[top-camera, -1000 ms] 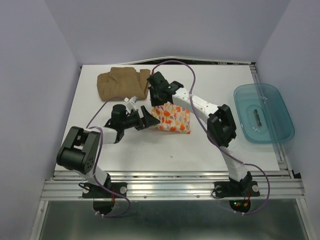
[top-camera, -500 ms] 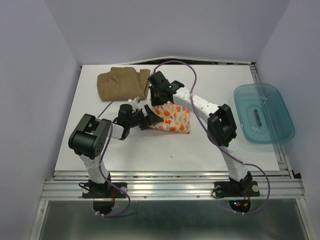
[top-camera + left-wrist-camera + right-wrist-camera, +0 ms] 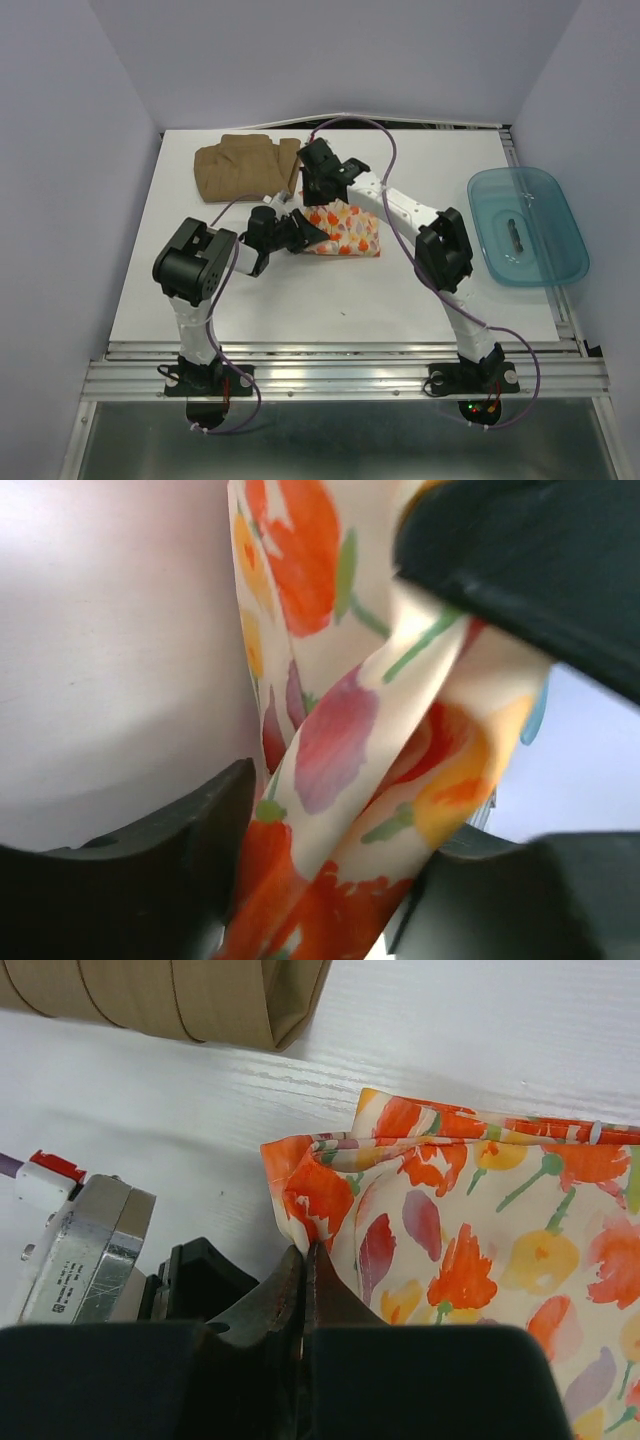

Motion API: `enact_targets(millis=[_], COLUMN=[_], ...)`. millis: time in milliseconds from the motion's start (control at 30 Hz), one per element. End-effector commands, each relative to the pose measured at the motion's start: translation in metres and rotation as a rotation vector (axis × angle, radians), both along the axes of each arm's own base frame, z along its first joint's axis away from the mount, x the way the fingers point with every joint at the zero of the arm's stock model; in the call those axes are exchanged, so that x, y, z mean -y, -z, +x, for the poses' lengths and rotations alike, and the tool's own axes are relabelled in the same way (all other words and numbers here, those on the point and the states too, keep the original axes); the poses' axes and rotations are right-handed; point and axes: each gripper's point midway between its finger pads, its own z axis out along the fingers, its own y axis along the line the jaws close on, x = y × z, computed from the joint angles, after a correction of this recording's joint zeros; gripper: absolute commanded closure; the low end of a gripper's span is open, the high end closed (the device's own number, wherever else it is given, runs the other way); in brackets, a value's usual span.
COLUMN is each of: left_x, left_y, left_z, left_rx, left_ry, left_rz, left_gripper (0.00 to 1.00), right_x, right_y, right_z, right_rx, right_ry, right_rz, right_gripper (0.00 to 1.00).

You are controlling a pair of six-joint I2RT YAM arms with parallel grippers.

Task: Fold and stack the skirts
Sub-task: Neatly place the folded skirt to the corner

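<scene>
The cream floral-print skirt (image 3: 350, 232) lies folded at the table's middle. My right gripper (image 3: 318, 196) is shut on its upper left corner, and in the right wrist view the pinched jaws (image 3: 305, 1252) hold that orange corner of the skirt (image 3: 480, 1240). My left gripper (image 3: 306, 232) is at the skirt's left edge. In its wrist view a bunched fold of the skirt (image 3: 335, 730) fills the gap between the dark fingers (image 3: 160, 860) and touches both. The plain tan-brown skirt (image 3: 240, 168) lies folded at the back left, also in the right wrist view (image 3: 180, 1000).
A translucent teal tub (image 3: 527, 228) with a dark item inside sits at the table's right edge. Purple walls close in the white table (image 3: 300, 300) on three sides. The left arm's elbow (image 3: 195, 262) rises over the table's left half.
My left arm has reached right to the printed skirt's left edge, and its jaws have narrowed round the cloth. The right gripper stayed shut on the corner.
</scene>
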Motion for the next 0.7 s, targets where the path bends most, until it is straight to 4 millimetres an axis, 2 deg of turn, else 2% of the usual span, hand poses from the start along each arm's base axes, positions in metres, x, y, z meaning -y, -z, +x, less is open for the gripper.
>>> enact_targets(millis=[0,33,67,100,133,167,200,233,267,300,333,367,433,467,500,533,567,633,667], left_x=[0.008,0.007,0.008,0.005,0.0,-0.002,-0.003,-0.007,-0.014,-0.021,-0.022,-0.029,-0.038,-0.04,-0.043,-0.048,-0.047,-0.052,-0.055], left_y=[-0.017,-0.016,-0.023,-0.018,-0.014,-0.014,-0.017,-0.028,-0.016,-0.015,-0.016,-0.023,-0.023,-0.034,-0.039,-0.035,-0.048,-0.054,-0.069], left_z=[0.019,0.024,0.03,0.031,0.037,0.044,0.049,0.068,0.064,0.073,0.075,0.087,0.1,0.109,0.117,0.12,0.128,0.14,0.151], left_rx=[0.07,0.07,0.104,0.077,0.106,0.083,0.096,0.163,0.113,0.127,0.135,0.179,0.208,0.225,0.273,0.269,0.311,0.36,0.382], left_ry=[-0.009,-0.018,-0.02,-0.019,-0.021,-0.02,-0.019,-0.033,-0.022,-0.04,-0.015,-0.01,0.005,0.015,0.037,0.051,0.069,0.092,0.072], left_rz=[-0.012,0.017,0.022,0.058,0.127,0.181,0.215,0.286,0.36,0.427,0.463,0.562,0.677,0.718,0.771,0.813,0.835,0.904,0.93], left_gripper=[0.58,0.73,0.84,0.93,0.99,1.0,1.0,1.0,1.0,1.0,1.0,1.0,1.0,1.0,1.0,1.0,1.0,1.0,1.0], right_x=[-0.009,-0.009,-0.009,-0.007,0.0,0.009,0.011,0.024,0.033,0.049,0.051,0.072,0.098,0.122,0.137,0.15,0.169,0.183,0.189], right_y=[-0.03,-0.031,-0.033,-0.036,-0.038,-0.045,-0.048,-0.052,-0.057,-0.066,-0.073,-0.079,-0.098,-0.098,-0.099,-0.109,-0.097,-0.088,-0.091], right_z=[0.021,0.021,0.022,0.023,0.029,0.035,0.036,0.046,0.052,0.061,0.062,0.073,0.081,0.088,0.091,0.091,0.091,0.087,0.082], right_rx=[0.086,0.089,0.093,0.107,0.114,0.137,0.152,0.164,0.183,0.204,0.218,0.24,0.283,0.286,0.297,0.314,0.285,0.257,0.252], right_ry=[0.028,0.02,0.017,0.019,0.035,0.053,0.056,0.079,0.092,0.119,0.119,0.149,0.185,0.215,0.217,0.226,0.238,0.2,0.189], right_rz=[0.07,0.068,0.068,0.06,0.056,0.042,0.035,0.03,0.018,0.012,0.01,-0.013,-0.036,-0.064,-0.101,-0.113,-0.139,-0.155,-0.148], right_gripper=[0.99,0.99,0.99,0.96,0.87,0.79,0.55,0.43,0.32,0.15,0.08,0.03,0.0,0.0,0.0,0.0,0.0,0.0,0.0])
